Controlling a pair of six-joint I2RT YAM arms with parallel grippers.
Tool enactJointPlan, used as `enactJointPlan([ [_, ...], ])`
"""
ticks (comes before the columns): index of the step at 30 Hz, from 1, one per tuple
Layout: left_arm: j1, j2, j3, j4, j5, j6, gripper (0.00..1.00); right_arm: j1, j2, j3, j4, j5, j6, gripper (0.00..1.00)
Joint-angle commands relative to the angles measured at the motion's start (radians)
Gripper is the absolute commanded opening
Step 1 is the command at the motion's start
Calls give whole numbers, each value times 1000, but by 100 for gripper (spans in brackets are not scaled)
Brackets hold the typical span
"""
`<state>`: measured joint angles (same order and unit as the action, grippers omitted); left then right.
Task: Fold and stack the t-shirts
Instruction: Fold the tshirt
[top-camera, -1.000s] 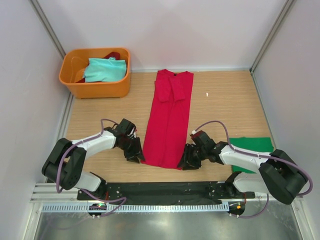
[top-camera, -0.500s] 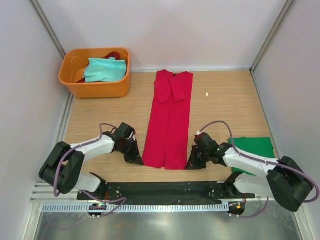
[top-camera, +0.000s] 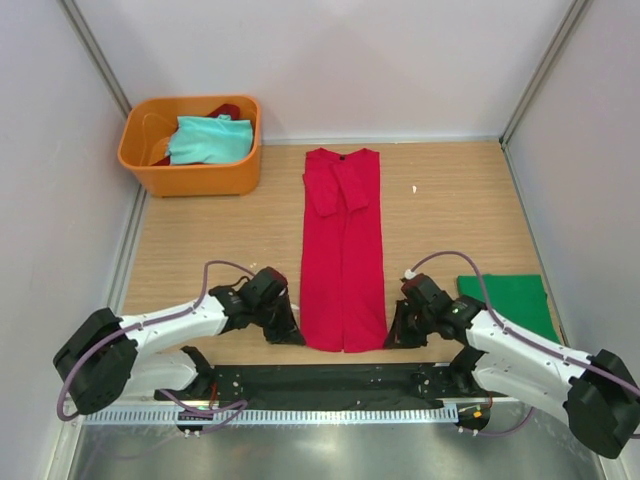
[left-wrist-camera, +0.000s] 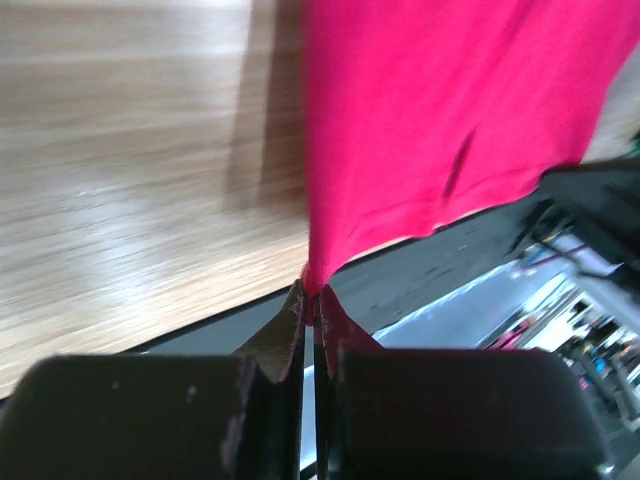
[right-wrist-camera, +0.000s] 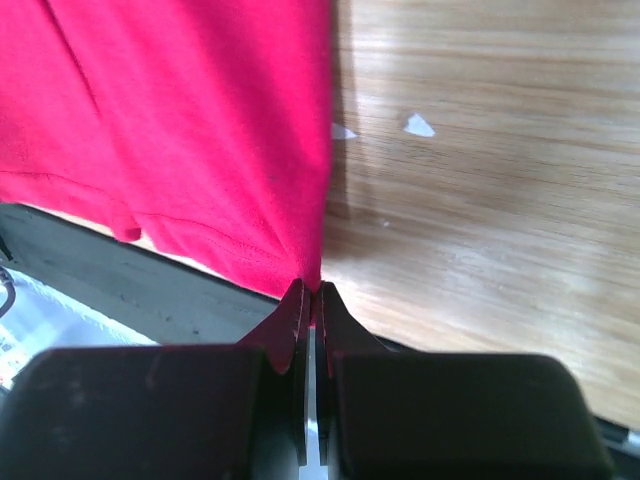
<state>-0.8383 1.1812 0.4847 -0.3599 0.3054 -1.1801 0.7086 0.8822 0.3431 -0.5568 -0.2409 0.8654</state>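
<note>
Left gripper (left-wrist-camera: 310, 298) pinched tight on the near left hem corner of the red shirt (top-camera: 343, 250); right gripper (right-wrist-camera: 311, 292) clamped likewise on the near right corner. Shirt lies as a long narrow strip mid-table (top-camera: 200, 250), collar at far end. Green shirt (top-camera: 505, 300) flat beside right arm. Teal shirt (top-camera: 208, 140) in orange tub (top-camera: 190, 180), far left.

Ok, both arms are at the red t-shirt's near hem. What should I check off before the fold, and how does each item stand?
1. Left gripper shut on the red t-shirt's near left corner: ok.
2. Right gripper shut on its near right corner: ok.
3. Sleeves folded in, shirt lying as a long strip: ok.
4. Every cloth layer caught in each pinch: cannot tell.
5. Green t-shirt lying apart from the red one: ok.
</note>
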Motion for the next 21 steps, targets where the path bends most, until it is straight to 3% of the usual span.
enactJointPlan([
  [1, -4, 6, 100, 23, -86, -66, 0, -17, 32, 112, -66, 23, -70, 1],
  [3, 21, 20, 182, -14, -94, -20, 0, -88, 128, 211, -94, 23, -127, 1],
  [6, 172, 101, 299, -70, -54, 78, 0, -219, 237, 357, -129, -23, -271, 1],
  [10, 323, 260, 480, -92, 47, 198, 0, -371, 520, 592, -155, -58, -397, 1],
  [15, 410, 574, 852, -208, 109, 319, 0, -432, 793, 923, -164, -107, -459, 2],
  [21, 470, 783, 1072, -261, 155, 370, 0, -485, 1042, 1207, -224, -146, -486, 2],
])
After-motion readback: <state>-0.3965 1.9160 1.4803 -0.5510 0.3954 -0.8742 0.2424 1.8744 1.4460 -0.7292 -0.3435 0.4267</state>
